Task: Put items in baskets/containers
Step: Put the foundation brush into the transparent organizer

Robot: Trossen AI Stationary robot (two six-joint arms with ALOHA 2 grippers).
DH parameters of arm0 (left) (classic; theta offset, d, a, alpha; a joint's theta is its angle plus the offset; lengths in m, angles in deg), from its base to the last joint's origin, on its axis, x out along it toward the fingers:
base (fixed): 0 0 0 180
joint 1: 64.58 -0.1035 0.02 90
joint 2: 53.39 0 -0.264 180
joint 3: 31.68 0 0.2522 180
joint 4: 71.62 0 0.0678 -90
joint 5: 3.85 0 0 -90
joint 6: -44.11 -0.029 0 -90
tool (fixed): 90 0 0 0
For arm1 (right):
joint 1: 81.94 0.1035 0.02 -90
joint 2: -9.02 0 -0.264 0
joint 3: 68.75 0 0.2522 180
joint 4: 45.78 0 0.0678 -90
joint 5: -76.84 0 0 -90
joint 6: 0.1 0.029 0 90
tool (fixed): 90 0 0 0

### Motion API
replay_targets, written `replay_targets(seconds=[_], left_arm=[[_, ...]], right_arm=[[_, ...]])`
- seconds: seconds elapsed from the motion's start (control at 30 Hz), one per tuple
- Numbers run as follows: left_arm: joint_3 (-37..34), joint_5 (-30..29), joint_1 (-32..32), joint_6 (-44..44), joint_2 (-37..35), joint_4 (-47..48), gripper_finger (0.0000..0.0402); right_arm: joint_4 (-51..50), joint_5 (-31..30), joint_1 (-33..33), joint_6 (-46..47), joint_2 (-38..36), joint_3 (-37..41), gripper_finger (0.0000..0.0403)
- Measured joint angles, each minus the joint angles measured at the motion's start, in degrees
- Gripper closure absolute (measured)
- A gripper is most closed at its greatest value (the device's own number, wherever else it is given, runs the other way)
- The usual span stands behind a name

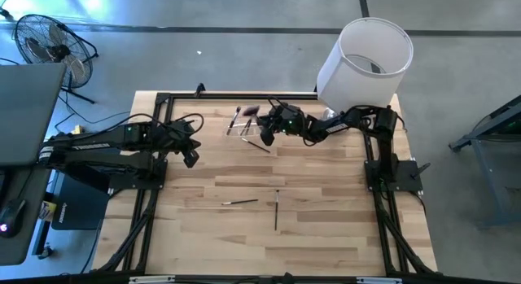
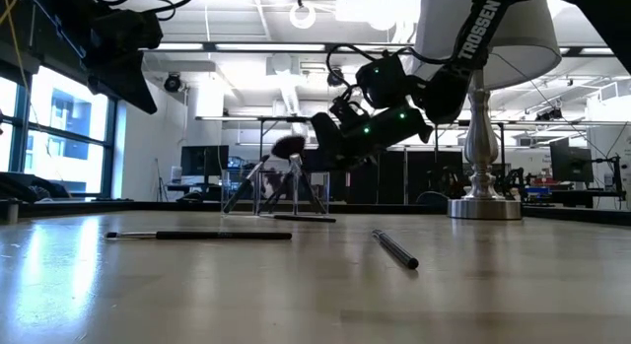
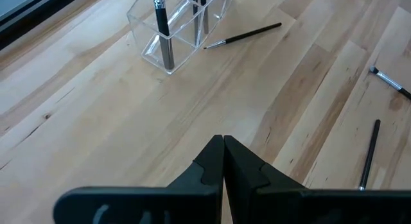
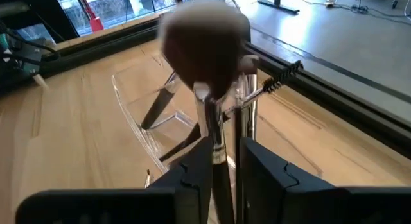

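Brushes stand in the clear holder (image 1: 242, 125) near the far edge of the table (image 1: 326, 227), left of its middle; several handles lean inside it. The fluffy brown brush (image 4: 204, 47) sits head-up between the fingers of the right gripper (image 4: 225, 163), its handle down in the holder. The fingers stand narrowly apart with the handle in the gap; whether they still press it is hard to judge. One thin brush (image 1: 260, 146) lies on the table just beside the holder. Two more brushes (image 1: 240, 202) lie well apart from it, toward the table's middle. The left gripper (image 1: 191, 156) hangs near the left edge, fingers pressed together and empty. A white lampshade (image 1: 364, 60) occupies the far right corner.
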Motion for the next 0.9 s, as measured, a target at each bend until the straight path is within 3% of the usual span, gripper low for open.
replay_targets(seconds=[0.5,0.9], left_arm=[[0.00,0.04,0.00,0.01,0.02,-0.02,0.0401],[0.00,0.21,0.00,-0.77,0.02,-0.17,0.0401]], right_arm=[[-2.59,0.03,0.00,1.31,-3.33,0.07,0.0301],[-27.00,-1.78,3.88,-0.88,-20.06,0.04,0.0309]])
